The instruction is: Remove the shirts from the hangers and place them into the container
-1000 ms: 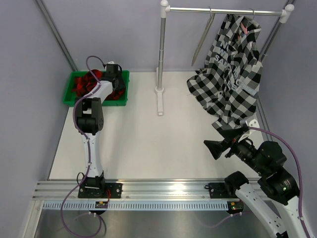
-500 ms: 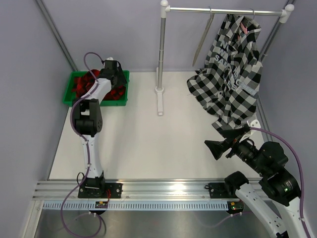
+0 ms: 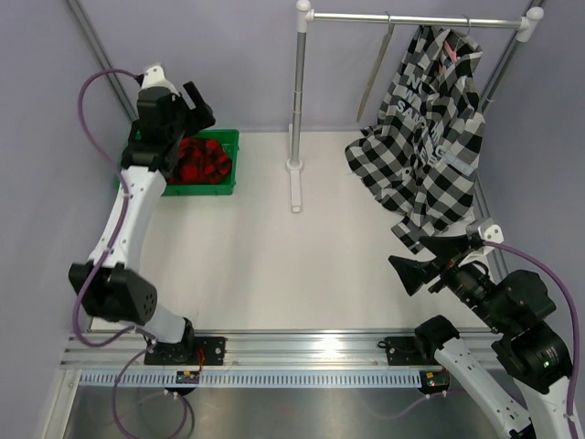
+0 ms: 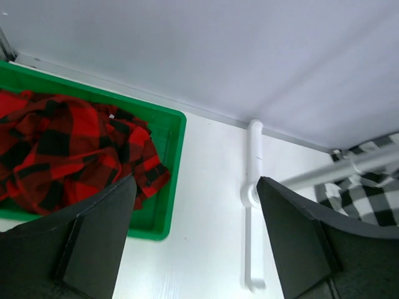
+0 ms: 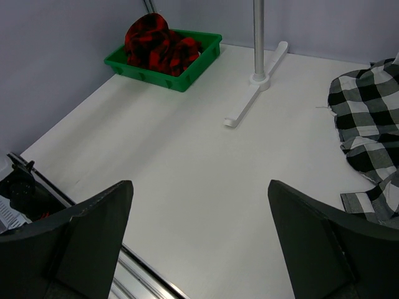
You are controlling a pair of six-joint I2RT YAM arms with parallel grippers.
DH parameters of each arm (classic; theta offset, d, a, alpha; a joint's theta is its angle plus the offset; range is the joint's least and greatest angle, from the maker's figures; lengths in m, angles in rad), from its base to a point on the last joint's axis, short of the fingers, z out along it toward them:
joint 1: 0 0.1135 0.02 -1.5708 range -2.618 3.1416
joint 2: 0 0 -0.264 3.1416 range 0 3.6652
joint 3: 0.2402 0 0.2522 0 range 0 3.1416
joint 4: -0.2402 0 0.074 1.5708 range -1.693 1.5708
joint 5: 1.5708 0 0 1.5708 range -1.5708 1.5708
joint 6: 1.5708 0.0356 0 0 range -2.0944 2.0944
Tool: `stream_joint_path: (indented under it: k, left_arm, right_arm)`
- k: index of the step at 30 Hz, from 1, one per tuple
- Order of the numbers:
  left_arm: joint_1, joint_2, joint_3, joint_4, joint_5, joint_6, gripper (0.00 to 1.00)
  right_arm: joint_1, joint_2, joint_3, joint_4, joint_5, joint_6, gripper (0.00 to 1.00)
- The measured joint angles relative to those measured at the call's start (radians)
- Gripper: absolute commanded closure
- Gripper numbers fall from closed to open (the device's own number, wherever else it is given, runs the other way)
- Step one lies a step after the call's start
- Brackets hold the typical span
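The tabletop [image 3: 274, 265] carried the rack [image 3: 299, 91] at its far edge, and the black-and-white shirt [image 3: 425, 146] hung from the rail toward the far-right corner. It was on its hanger [image 3: 467, 23] and draped just as it had been a second before. The container [image 3: 230, 160] sat in the far-left corner with the red-and-black shirt [image 3: 199, 163] bunched inside, clear of the rim on the rack side. A bare hanger [image 3: 375, 73] dangled from the rail beside the hanging shirt.

What had changed was on the left. A second earlier the left gripper [image 4: 196, 187] was down in the container on the red cloth; now it had lifted well above the far-left corner, fingers spread wide with nothing between them. The red shirt had stayed behind, so that half of the job looked finished.

The right gripper [image 5: 199, 187] had hardly shifted. It waited near the right edge below the shirt's hem, jaws fully apart and empty. The checked shirt seemed the next thing to take.
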Motion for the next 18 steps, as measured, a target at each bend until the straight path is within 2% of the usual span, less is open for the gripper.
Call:
stream_joint_path:
  k: [8, 13, 18]
  left_arm:
    - [-0.007, -0.55, -0.346, -0.072, -0.094, 0.048, 0.01]
    - [-0.007, -0.857, -0.488, -0.149, -0.163, 0.098, 0.01]
    - [-0.007, -1.07, -0.574, -0.238, -0.206, 0.138, 0.01]
  right_arm:
    - [0.0, -0.05, 0.022, -0.005, 0.061, -0.007, 0.01]
    - [0.0, -0.062, 0.03, -0.023, 0.122, -0.028, 0.01]
    - [0.0, -0.087, 0.023, -0.031, 0.187, -0.041, 0.0]
